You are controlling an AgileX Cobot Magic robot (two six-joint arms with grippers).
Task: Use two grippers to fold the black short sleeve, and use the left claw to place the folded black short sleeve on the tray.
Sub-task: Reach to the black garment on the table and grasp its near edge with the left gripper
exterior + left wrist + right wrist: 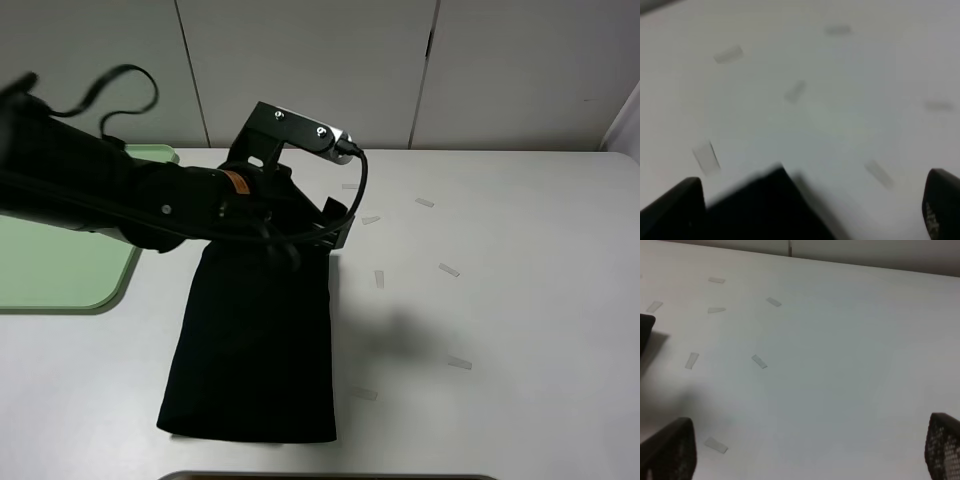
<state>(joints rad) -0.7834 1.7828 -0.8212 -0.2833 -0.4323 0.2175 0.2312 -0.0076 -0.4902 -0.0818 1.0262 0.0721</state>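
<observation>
White tabletop (520, 300) under pale wall panels, and the left claw (810, 210) is spread wide, its two dark fingertips (675, 205) far apart with a corner of the black short sleeve (255, 340) showing between them and nothing pinched. Out from there, the left arm with the orange band (236, 184) reaches across the top end of the shirt, which lies folded into a long narrow strip on the table, just right of the tray (60, 265). Right claw (810, 450) gapes wide over bare table dotted with white tape strips (759, 361).
</observation>
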